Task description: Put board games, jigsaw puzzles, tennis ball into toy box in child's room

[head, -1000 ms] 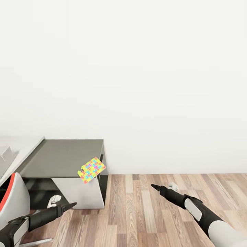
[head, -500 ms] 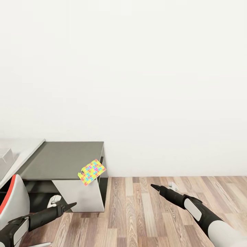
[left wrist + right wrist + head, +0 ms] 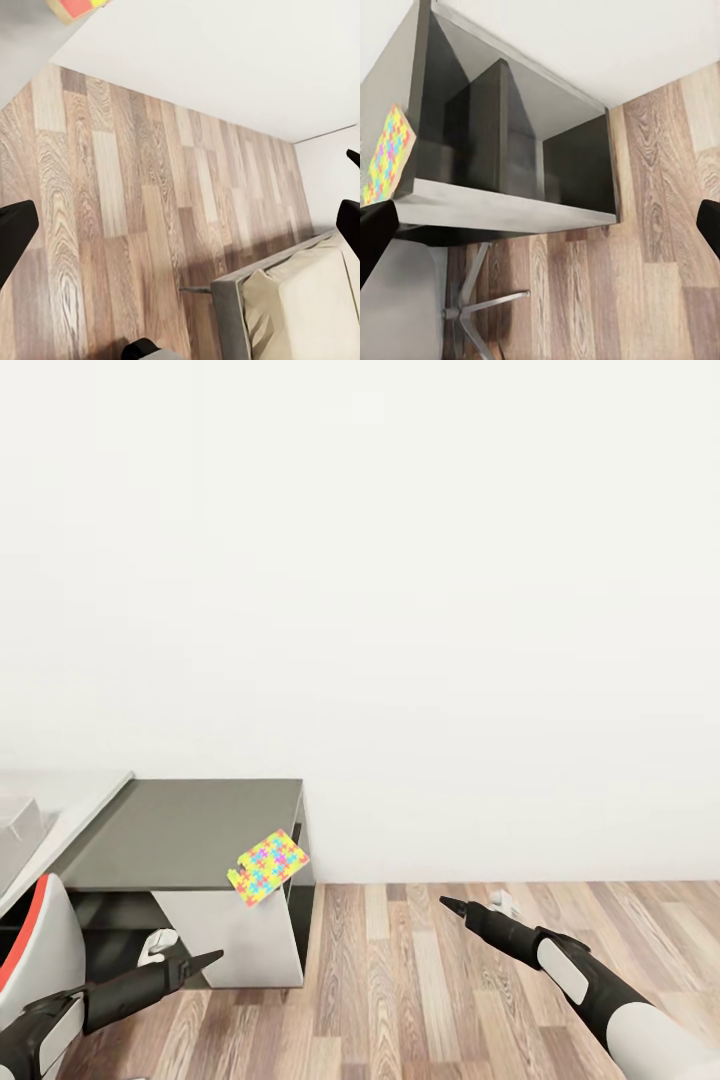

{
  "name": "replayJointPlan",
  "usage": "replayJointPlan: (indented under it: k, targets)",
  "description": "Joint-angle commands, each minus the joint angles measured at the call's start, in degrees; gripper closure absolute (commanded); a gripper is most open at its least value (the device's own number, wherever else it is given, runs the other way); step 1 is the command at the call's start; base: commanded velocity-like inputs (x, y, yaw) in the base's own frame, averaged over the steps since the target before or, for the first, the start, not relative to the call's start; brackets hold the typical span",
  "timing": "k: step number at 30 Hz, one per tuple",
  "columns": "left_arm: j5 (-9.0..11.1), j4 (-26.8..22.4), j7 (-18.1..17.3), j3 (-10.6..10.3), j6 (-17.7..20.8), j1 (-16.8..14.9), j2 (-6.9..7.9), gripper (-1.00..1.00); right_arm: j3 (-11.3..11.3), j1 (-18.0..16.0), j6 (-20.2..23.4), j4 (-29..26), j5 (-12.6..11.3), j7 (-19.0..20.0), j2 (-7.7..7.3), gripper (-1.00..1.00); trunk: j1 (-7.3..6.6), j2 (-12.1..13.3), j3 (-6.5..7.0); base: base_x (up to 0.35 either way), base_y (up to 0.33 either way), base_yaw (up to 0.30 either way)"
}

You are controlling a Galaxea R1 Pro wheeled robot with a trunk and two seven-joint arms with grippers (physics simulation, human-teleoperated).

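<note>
Where the dark grey worktop (image 3: pixel 190 830) ends at lower left, a multicoloured flat jigsaw puzzle (image 3: pixel 267 867) overhangs its corner; bare wood-plank floor (image 3: pixel 430 980) spreads right, both grippers' jaws wide, empty.

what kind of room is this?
Likely a child's bedroom: a multicoloured jigsaw puzzle board overhangs the corner of a dark grey cabinet top, and a beige-mattressed bed stands on the wood-plank floor by a plain white wall.
</note>
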Motion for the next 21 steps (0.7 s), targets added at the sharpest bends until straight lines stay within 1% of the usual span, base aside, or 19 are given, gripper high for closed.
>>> replayJointPlan:
  k: [1, 16, 21]
  targets:
    - [0.2, 0.0, -0.18, 0.06, 0.6, -0.04, 0.0, -1.0, 0.25, -0.05, 0.27, -0.03, -0.55, 0.01, -0.04, -1.0, 0.04, -0.11, -0.02, 0.0, 0.0, 0.0]
    - [0.19, 0.0, -0.18, 0.06, 0.63, -0.04, 0.0, -1.0, 0.25, -0.05, 0.2, -0.03, -0.53, 0.02, -0.07, -1.0, 0.04, -0.11, 1.4, 0.0, 0.0, 0.0]
    - [0.17, 0.0, -0.19, 0.06, 0.63, -0.04, 0.07, -1.0, 0.25, -0.05, 0.2, -0.03, -0.52, -0.01, 0.14, -1.0, 0.04, -0.11, 1.88, 0.0, 0.0, 0.0]
